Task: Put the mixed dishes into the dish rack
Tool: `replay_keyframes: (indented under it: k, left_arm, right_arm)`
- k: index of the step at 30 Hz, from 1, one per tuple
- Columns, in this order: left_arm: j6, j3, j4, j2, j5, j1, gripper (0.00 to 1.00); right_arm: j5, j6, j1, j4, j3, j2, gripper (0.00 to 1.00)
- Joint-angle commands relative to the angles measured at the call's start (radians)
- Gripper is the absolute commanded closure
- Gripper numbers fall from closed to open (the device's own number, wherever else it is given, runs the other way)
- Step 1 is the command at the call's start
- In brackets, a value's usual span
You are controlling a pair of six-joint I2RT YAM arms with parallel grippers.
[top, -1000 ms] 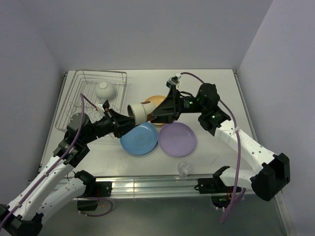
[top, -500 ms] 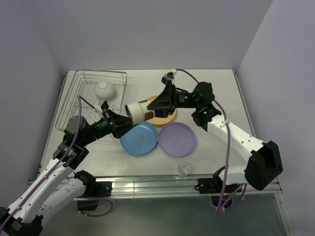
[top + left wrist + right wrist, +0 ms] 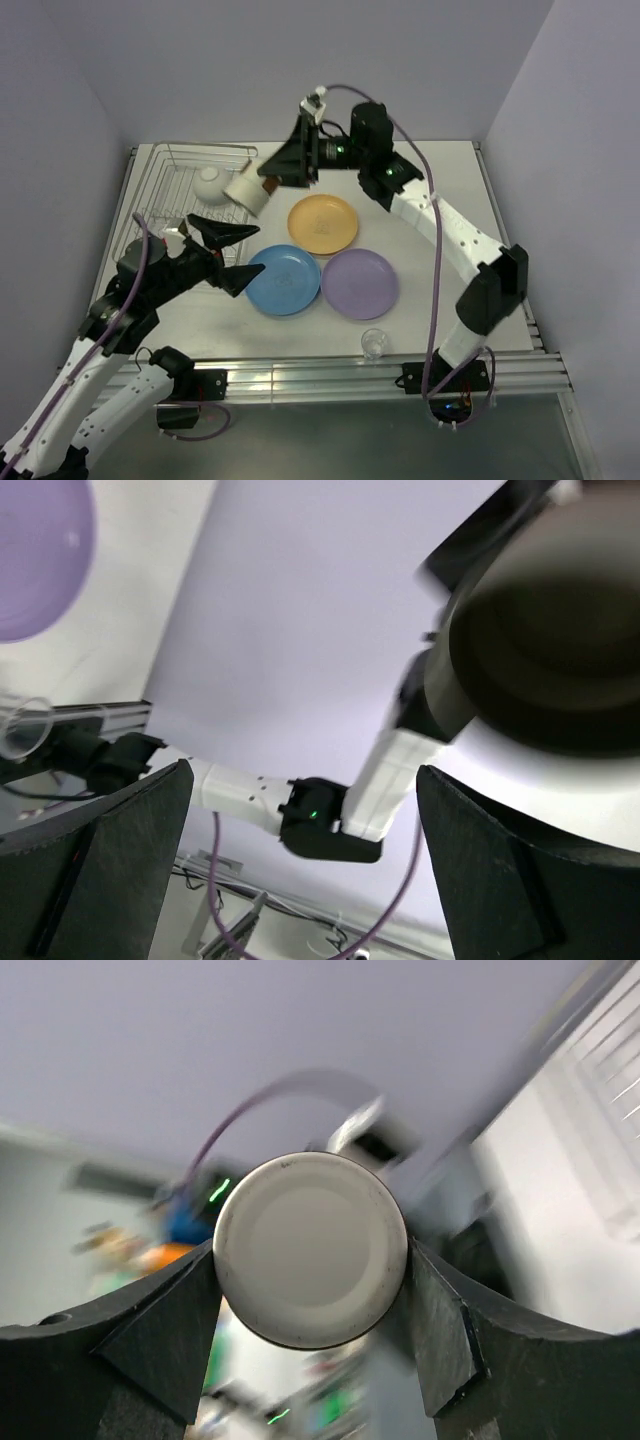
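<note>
White bowl (image 3: 211,183) in dish rack (image 3: 160,192); my right gripper (image 3: 263,184) clamps the cream cup (image 3: 245,189), left gripper (image 3: 236,250) gapes empty; three plates (image 3: 283,281), glass (image 3: 374,343) wait.

The cup (image 3: 246,188) looks matt, the dish rack (image 3: 205,149) shiny wire.

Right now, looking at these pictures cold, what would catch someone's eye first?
The cream cup, held sideways in the air by the right hand at the right edge of the dish rack, with the white bowl already inside the rack. Then the left hand, wide open nearby, and the yellow-orange plate, blue plate and purple plate lying flat on the table.
</note>
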State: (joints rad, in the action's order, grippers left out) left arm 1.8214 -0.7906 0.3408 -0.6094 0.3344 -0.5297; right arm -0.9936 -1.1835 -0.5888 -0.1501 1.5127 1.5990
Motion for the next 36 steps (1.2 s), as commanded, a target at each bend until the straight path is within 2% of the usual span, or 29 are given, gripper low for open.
replay_keyframes:
  k: [1, 2, 3, 5, 8, 11, 18, 21, 30, 36]
  left_arm:
    - [-0.059, -0.168, 0.548, 0.060, -0.196, -0.006, 0.01]
    - [-0.047, -0.186, 0.698, 0.068, -0.272, -0.006, 0.01]
    - [-0.037, -0.200, 0.737, 0.085, -0.294, -0.006, 0.01]
    - [-0.043, -0.196, 0.786, 0.097, -0.310, -0.006, 0.05]
    - [-0.076, -0.148, 0.799, 0.111, -0.278, -0.006, 0.08]
    - [-0.099, -0.098, 0.804, 0.120, -0.222, -0.006, 0.09]
    - [-0.174, -0.079, 0.846, 0.108, -0.255, -0.006, 0.11]
    - [-0.232, -0.084, 0.843, 0.073, -0.248, -0.007, 0.12]
    - [-0.332, -0.111, 0.876, 0.028, -0.249, -0.006, 0.14]
    - [-0.336, -0.073, 0.843, 0.033, -0.210, -0.006, 0.14]
  right_arm:
    - [0.283, 0.411, 0.000, 0.392, 0.329, 0.140, 1.00]
    - [0.327, 0.451, -0.006, 0.493, 0.463, 0.230, 1.00]
    - [0.416, 0.525, -0.012, 0.535, 0.525, 0.275, 1.00]
    - [0.492, 0.590, -0.031, 0.618, 0.694, 0.404, 1.00]
    - [0.590, 0.656, -0.057, 0.620, 0.800, 0.517, 1.00]
    - [0.645, 0.665, -0.080, 0.535, 0.787, 0.559, 1.00]
    - [0.878, 0.921, -0.196, 0.472, 0.825, 0.665, 1.00]
    - [0.961, 0.973, -0.236, 0.437, 0.839, 0.711, 1.00]
    - [1.185, 1.110, -0.264, 0.324, 0.863, 0.803, 1.00]
    - [1.236, 1.171, -0.263, 0.319, 0.886, 0.857, 1.00]
